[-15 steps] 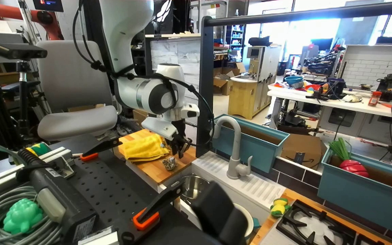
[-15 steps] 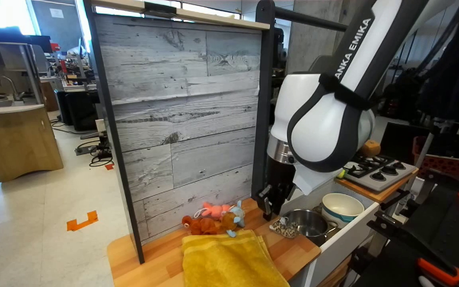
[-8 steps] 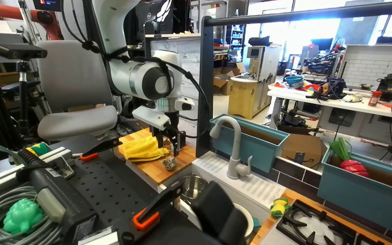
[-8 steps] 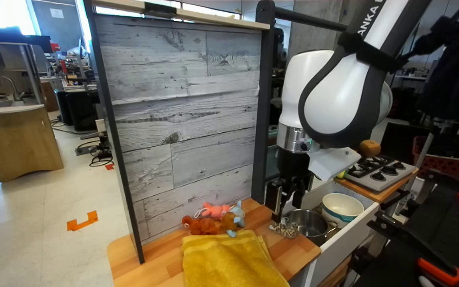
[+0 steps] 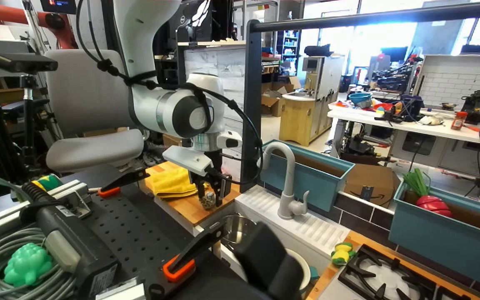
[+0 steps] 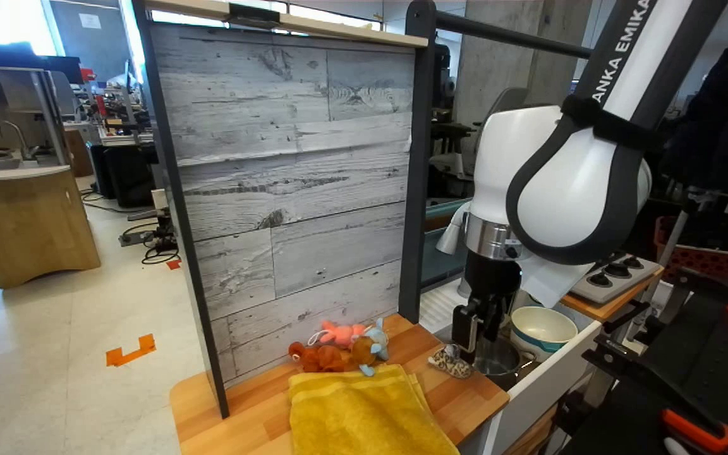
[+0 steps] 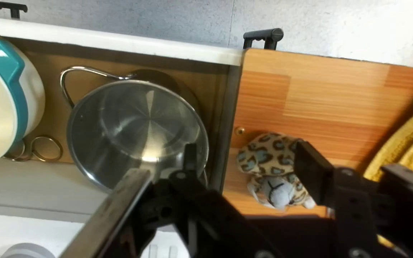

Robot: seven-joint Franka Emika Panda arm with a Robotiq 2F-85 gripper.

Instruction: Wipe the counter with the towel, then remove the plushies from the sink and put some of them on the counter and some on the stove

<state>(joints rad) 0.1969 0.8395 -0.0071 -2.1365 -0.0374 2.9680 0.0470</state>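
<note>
Plush (image 7: 269, 157) (spotted) — just beside tool (image 5: 212, 200)

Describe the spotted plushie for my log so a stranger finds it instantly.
Start at the wooden counter bearing the yellow towel, then go to its edge beside the steel pot. The spotted plushie lies there. Leopard print distinguishes it from the pink plushie and red-orange plushie.

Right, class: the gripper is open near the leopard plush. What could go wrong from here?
The leopard plush lies near the edge of the counter, so a nudge might send it down towards the pot. In the wrist view the open gripper appears to straddle that edge, so lowering it might knock the pot's rim.
</note>
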